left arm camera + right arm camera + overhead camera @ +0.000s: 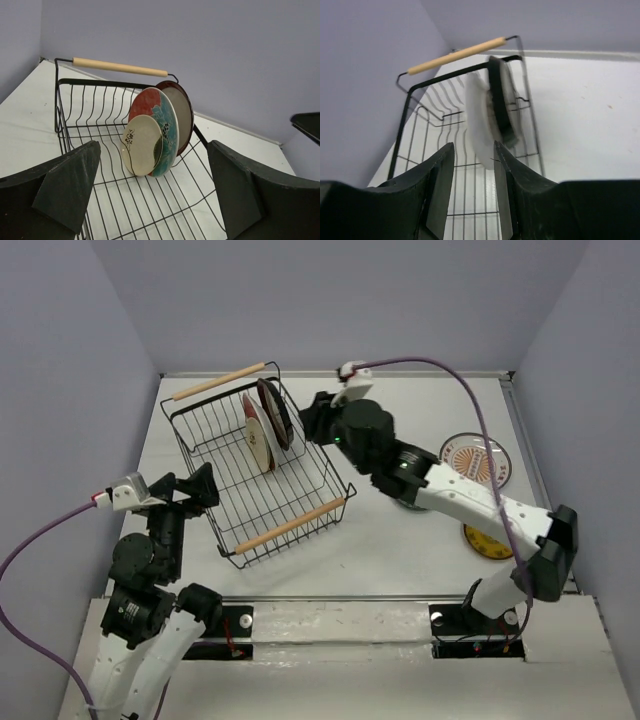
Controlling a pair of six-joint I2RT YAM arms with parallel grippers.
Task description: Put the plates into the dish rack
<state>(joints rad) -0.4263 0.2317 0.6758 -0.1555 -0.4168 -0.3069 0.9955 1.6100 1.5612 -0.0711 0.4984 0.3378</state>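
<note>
The black wire dish rack [222, 445] holds three plates standing on edge at its far end: cream with black mark [141, 145], red-and-teal floral [166, 119] and maroon-rimmed beige [183, 112]. They also show in the top view [266, 423]. My left gripper [155, 200] is open and empty, over the rack's near left rim [203, 486]. My right gripper [474, 192] is open and empty, just right of the standing plates [311, 420], whose blurred backs [479, 120] lie beyond its tips. The white sunburst plate [478, 458] and yellow plate [484, 543] lie on the table. The teal-blue plate is hidden.
The rack has two wooden handles, one far [218, 381] and one near [290, 525]. My right arm [450, 495] stretches across the table from the right and covers part of the two loose plates. Walls close in on three sides.
</note>
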